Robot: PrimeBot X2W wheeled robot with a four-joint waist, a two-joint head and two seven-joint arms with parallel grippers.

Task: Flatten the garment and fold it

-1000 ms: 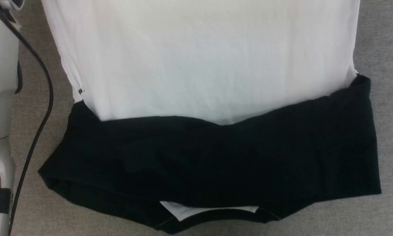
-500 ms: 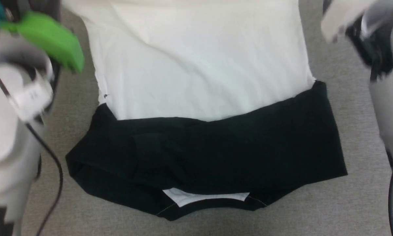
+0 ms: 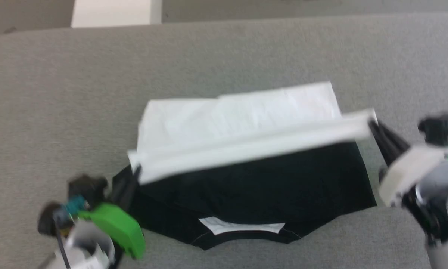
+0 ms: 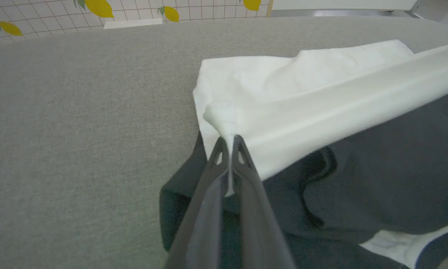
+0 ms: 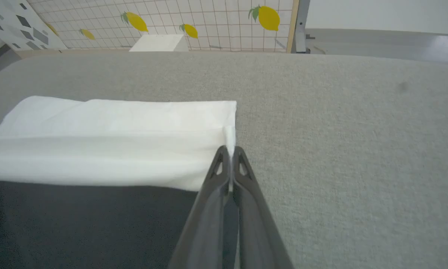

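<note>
The garment (image 3: 246,149) lies on the grey surface, its white panel folded over toward me above the black section (image 3: 254,190). My left gripper (image 3: 134,172) is shut on the left corner of the white fold; the left wrist view has its tips (image 4: 229,140) pinching white cloth (image 4: 321,108). My right gripper (image 3: 372,125) is shut on the right corner of that fold, and the right wrist view shows its tips (image 5: 229,149) clamped on the white edge (image 5: 134,149). The held edge hangs taut between both grippers, lifted a little over the black cloth (image 5: 78,224).
The grey padded surface (image 3: 224,59) runs wide on every side of the garment. A white box (image 5: 158,43) stands beyond its far edge, before a tiled wall with lemon prints (image 5: 263,16). A strip of white cloth shows inside the neck opening at the garment's near edge.
The head view has shifted greatly, so the garment now looks smaller and farther. The white panel, spread flat before, is now doubled over toward me with both grippers holding its corners.
</note>
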